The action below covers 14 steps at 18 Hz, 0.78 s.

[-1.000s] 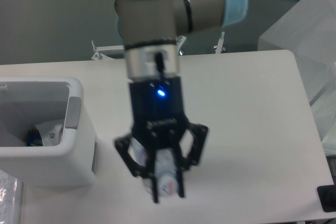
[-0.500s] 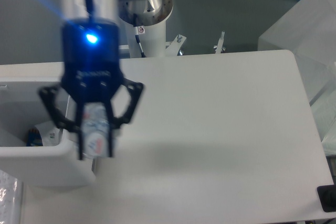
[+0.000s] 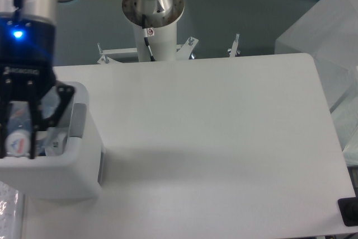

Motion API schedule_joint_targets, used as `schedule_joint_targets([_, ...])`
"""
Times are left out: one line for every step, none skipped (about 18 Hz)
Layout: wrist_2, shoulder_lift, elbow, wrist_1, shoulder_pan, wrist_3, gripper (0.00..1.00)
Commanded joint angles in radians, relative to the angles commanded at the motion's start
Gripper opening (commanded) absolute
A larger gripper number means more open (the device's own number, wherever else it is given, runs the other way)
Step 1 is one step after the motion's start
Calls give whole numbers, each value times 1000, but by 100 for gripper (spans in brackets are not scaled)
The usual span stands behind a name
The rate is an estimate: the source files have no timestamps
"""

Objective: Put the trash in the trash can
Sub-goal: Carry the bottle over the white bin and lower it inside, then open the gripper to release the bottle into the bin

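Note:
My gripper (image 3: 18,152) hangs over the opening of the trash can (image 3: 84,163), a white boxy bin with a grey panel (image 3: 76,120) on its right rim, at the left edge of the table. The gripper is shut on the clear plastic bottle (image 3: 17,134), which is tilted between the black fingers (image 3: 34,138); its red-and-blue label shows. The bottle's lower end is still well above the rim, inside the bin's outline. A bit of white wrapper (image 3: 54,143) shows inside the bin, just right of the fingers. The gripper hides most of the bin's inside.
The arm's base pedestal (image 3: 154,23) stands behind the white table (image 3: 224,138). A translucent box (image 3: 330,48) sits off the right edge, and a black object (image 3: 349,212) at the lower right corner. Crinkled clear plastic (image 3: 8,214) lies at the bottom left.
The gripper carried the bottle leftward from the table's front middle, past the bin's right wall, and is now above the bin's opening. It is still shut on the bottle.

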Motion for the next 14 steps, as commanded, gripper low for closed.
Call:
schedule_joint_targets([0, 0, -9, 0, -5, -2, 33])
schedule_joint_targets([0, 0, -18, 0, -15, -2, 33])
schedule_joint_targets([0, 0, -32, 0, -21, 0, 33])
schedule_joint_targets([0, 0, -43, 0, -22, 0, 33])
schedule_joint_targets([0, 0, -46, -2, -23, 0, 34])
schedule_joint_targets([0, 2, -52, 0, -23, 2, 35])
schedule_joint_targets([0, 3, -55, -2, -23, 2, 38])
schedule_joint_targets([0, 3, -55, -2, -23, 5, 45])
schedule_joint_targets([0, 3, -55, -2, -23, 8, 53])
schedule_joint_targets([0, 5, -58, -2, -22, 11, 69])
schedule_joint_targets([0, 12, -65, -2, -22, 12, 80])
schedule_joint_targets([-2, 14, -65, -2, -20, 12, 84])
schedule_joint_targets([-2, 15, -63, -2, -19, 14, 96])
schedule_joint_targets([-2, 14, -62, -2, -15, 14, 100])
